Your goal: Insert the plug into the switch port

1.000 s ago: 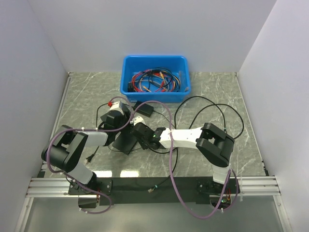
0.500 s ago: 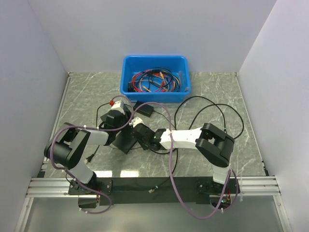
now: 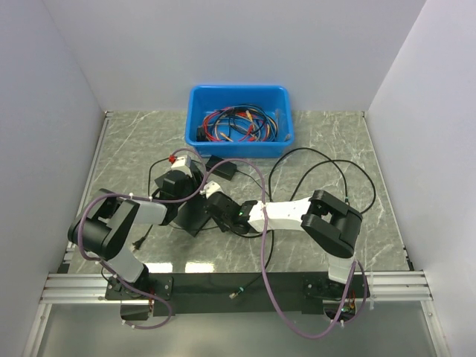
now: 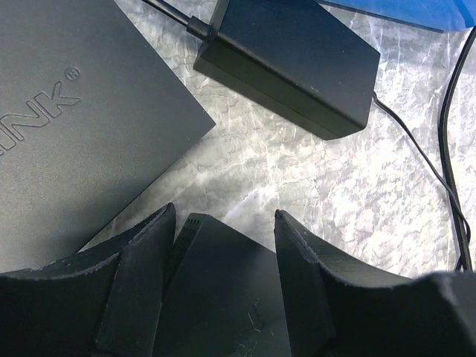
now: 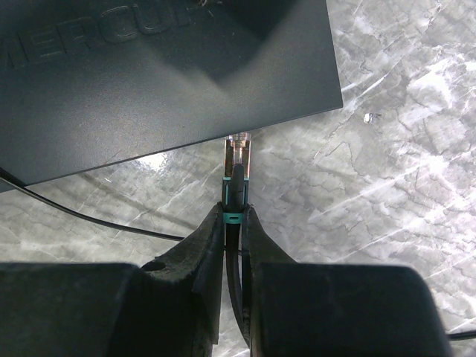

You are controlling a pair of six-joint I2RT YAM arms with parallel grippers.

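**Plug at switch edge, right jaws pinching it**

Right gripper (image 5: 233,212): jaws nearly closed, pinching the plug (image 5: 238,158) by its black body and the cable just behind it. The plug points straight ahead out of the fingers. Its brass-coloured tip meets the near edge of the switch (image 5: 149,74). The port is hidden under that edge, so whether the tip is in can't be told. The switch lies flat on the table (image 5: 387,149), lettered face up.

Left gripper (image 4: 223,223): jaws apart, fingers (image 4: 141,275) on either side of a black box (image 4: 223,297), close against its sides. Whether they clamp it can't be told, nor whether this box is the switch itself. Beyond the fingertips lie the adapter (image 4: 290,52) and, to the left, a lettered box (image 4: 67,126).

In the top view both grippers meet mid-table, near the blue bin (image 3: 195,111) of cables.
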